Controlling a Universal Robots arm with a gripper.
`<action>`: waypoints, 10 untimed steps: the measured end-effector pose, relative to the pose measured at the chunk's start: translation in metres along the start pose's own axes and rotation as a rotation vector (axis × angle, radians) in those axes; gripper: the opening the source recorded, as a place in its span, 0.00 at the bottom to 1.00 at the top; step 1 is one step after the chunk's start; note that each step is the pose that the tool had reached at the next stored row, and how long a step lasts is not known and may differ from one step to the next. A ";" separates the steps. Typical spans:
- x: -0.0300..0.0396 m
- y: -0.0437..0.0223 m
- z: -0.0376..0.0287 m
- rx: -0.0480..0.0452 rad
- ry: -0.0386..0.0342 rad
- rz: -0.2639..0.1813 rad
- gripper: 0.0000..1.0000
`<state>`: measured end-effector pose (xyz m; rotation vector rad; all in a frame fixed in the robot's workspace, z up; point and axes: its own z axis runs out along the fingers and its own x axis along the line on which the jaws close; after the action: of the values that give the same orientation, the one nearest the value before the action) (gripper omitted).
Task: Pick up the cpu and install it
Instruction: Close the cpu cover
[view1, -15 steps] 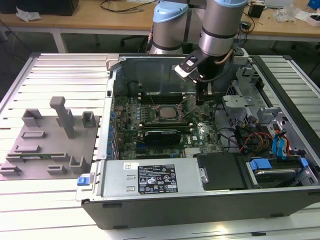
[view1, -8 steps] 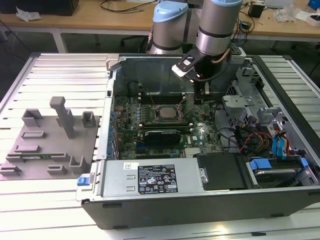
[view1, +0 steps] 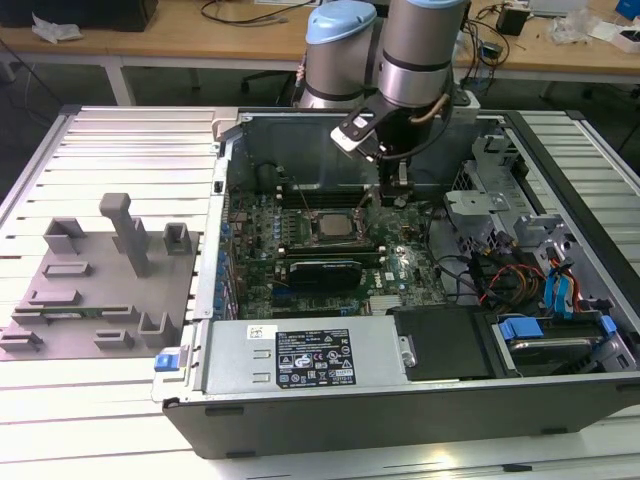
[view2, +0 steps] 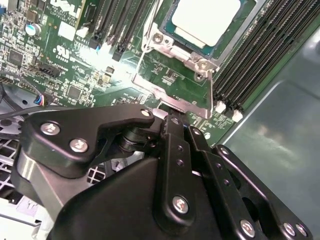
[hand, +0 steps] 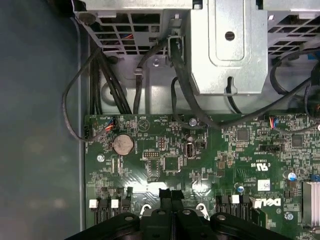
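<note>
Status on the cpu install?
Gripper shut, tips at the edge of the open load frame. The cpu sits flat just past it. Top bare, nothing over it.

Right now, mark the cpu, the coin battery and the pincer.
cpu (view2: 205, 20), second wrist view, middle of its silvery top.
coin battery (hand: 123, 144), first wrist view, centre of its face.
pincer (hand: 171, 192), first wrist view, where the shut fingertips meet.

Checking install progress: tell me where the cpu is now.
The cpu sits in the motherboard socket between the memory slots, mid-case in the exterior view, beside the gripper.
</note>
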<state>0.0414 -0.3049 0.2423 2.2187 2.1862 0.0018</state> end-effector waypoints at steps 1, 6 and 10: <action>0.0003 -0.0013 -0.0002 -0.0016 0.0000 0.000 0.11; 0.0023 -0.0085 -0.0011 -0.0111 0.0000 0.001 0.11; 0.0035 -0.0137 -0.0018 -0.0183 0.0000 0.001 0.11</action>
<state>0.0277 -0.3012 0.2438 2.2108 2.1755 0.0217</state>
